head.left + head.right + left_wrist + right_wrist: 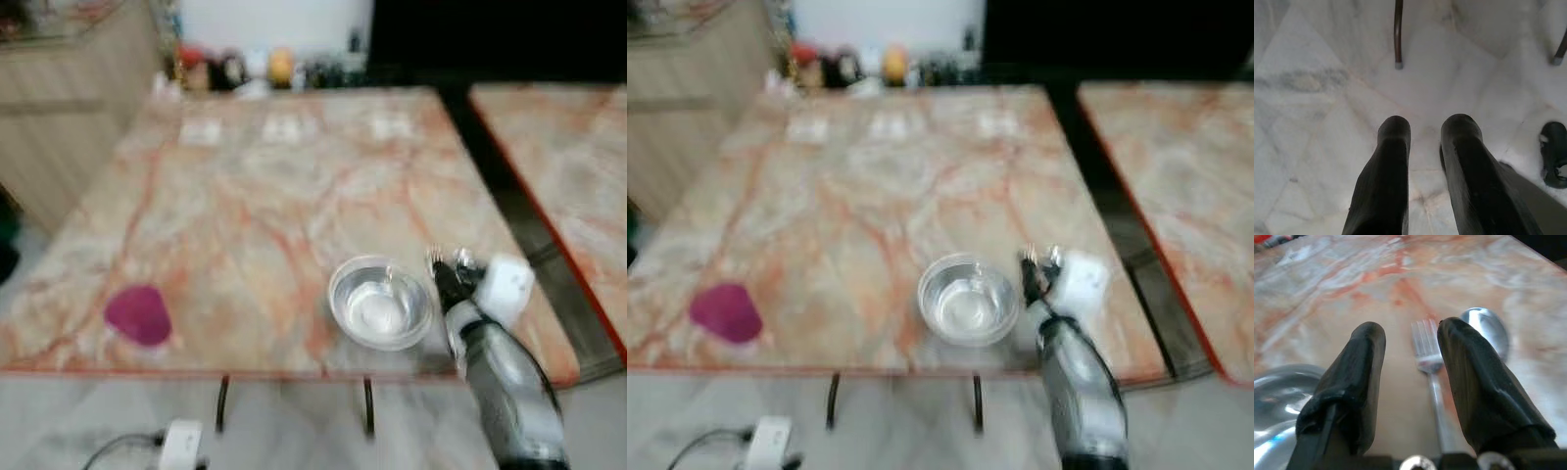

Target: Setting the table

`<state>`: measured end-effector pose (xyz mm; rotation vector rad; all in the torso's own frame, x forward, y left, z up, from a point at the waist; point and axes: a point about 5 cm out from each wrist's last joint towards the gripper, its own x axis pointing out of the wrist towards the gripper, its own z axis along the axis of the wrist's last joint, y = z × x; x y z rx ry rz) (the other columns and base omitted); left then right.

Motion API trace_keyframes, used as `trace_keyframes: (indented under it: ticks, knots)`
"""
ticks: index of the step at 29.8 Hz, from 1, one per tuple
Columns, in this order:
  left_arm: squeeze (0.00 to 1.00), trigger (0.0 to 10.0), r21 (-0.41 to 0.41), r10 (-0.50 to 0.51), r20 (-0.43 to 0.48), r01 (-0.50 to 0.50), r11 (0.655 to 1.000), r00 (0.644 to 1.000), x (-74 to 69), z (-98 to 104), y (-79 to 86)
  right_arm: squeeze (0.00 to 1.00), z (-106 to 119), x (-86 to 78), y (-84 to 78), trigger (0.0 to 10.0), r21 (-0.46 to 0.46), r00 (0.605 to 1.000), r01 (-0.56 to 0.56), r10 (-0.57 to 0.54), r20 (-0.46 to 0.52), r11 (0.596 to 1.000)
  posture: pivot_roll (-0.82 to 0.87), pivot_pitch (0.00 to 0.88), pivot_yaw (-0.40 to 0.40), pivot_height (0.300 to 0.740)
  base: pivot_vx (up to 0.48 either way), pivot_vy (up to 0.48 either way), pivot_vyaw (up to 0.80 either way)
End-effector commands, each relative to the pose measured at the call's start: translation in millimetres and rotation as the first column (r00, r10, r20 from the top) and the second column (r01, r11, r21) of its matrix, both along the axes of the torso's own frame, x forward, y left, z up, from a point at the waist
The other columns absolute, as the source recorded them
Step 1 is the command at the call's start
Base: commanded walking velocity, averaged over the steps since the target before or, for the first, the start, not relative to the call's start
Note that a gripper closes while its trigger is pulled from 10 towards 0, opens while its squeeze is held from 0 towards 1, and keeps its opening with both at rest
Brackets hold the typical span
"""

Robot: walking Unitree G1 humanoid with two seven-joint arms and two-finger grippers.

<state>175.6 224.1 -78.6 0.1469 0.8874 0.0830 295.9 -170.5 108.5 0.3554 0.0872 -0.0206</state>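
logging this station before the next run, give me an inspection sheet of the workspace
surface: marble-pattern table with orange veining; a second similar table to the right across a dark gap.
job's things: steel bowl near the front edge; fork and spoon lie side by side on the table to the bowl's right.
clutter: magenta object at front left, blurred; small items along the far edge, too blurred to name.
grippers: right end effector open, low over the fork; left end effector open, hanging over the floor.
cables: dark cable with white housing on the left arm.
surroundings: pale marble floor; metal table legs.
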Motion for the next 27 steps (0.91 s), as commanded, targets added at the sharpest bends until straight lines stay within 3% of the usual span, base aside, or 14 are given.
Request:
trace_keyframes:
  ticks: [1, 7, 14, 16, 18, 20, 24, 27]
  knots:
    - [0.0, 10.0, 0.011, 0.02, -0.055, -0.02, 1.0, 0.998, -16.4, -6.3, 6.4, 0.0, 6.5, -4.8, 4.6, 10.0, 0.036, 1.0, -0.007, 0.007, 0.017, 0.999, -0.04, 0.069, 0.003, 0.74, 0.0, 0.0, 0.0]
    - [0.0, 10.0, 0.015, 0.016, -0.059, -0.015, 1.0, 0.998, -17.7, -6.8, 6.6, 0.0, 12.7, -22.7, 2.3, 10.0, 0.089, 1.0, -0.028, 0.027, 0.014, 0.996, -0.04, 0.057, 0.001, 0.74, 0.0, 0.0, 0.0]
    - [0.0, 10.0, 0.022, 0.008, -0.059, -0.007, 1.0, 0.998, -18.0, -6.5, 8.1, 0.0, 24.1, -46.0, -12.4, 10.0, 0.08, 0.999, 0.053, -0.053, -0.008, 0.995, -0.05, 0.039, -0.001, 0.74, 0.0, 0.0, 0.0]
    - [0.0, 10.0, 0.023, 0.004, -0.06, -0.002, 1.0, 0.998, -17.7, -6.4, 8.1, 0.0, 22.8, -46.7, -13.3, 10.0, 0.097, 0.998, 0.057, -0.054, -0.031, 0.994, -0.06, 0.03, 0.003, 0.74, 0.0, 0.0, 0.0]
    - [0.0, 10.0, 0.024, -0.002, -0.06, 0.003, 1.0, 0.998, -17.0, -6.2, 7.9, 0.0, 5.7, -44.7, -7.9, 10.0, 0.106, 0.987, 0.001, 0.016, -0.158, 0.994, -0.06, 0.027, 0.002, 0.74, 0.0, 0.0, 0.0]
    - [0.0, 10.0, 0.023, -0.002, -0.059, 0.003, 1.0, 0.998, -16.5, -6.1, 7.1, 0.0, 3.3, -41.9, -7.3, 10.0, 0.101, 0.989, -0.021, 0.036, -0.145, 0.995, -0.05, 0.027, -0.003, 0.74, 0.0, 0.0, 0.0]
    - [0.0, 10.0, 0.019, 0.009, -0.049, -0.008, 1.0, 0.999, -15.0, -5.5, 6.8, 0.0, -12.5, -36.4, -3.5, 10.0, 0.101, 0.969, -0.036, 0.059, -0.241, 0.994, -0.04, 0.036, -0.017, 0.74, 0.0, 0.0, 0.0]
    - [0.0, 10.0, 0.02, 0.021, -0.049, -0.02, 1.0, 0.999, -15.5, -5.6, 7.5, 0.0, -11.4, -36.3, -3.2, 10.0, 0.122, 0.97, -0.032, 0.06, -0.234, 0.992, -0.03, 0.043, -0.016, 0.74, 0.0, 0.0, 0.0]
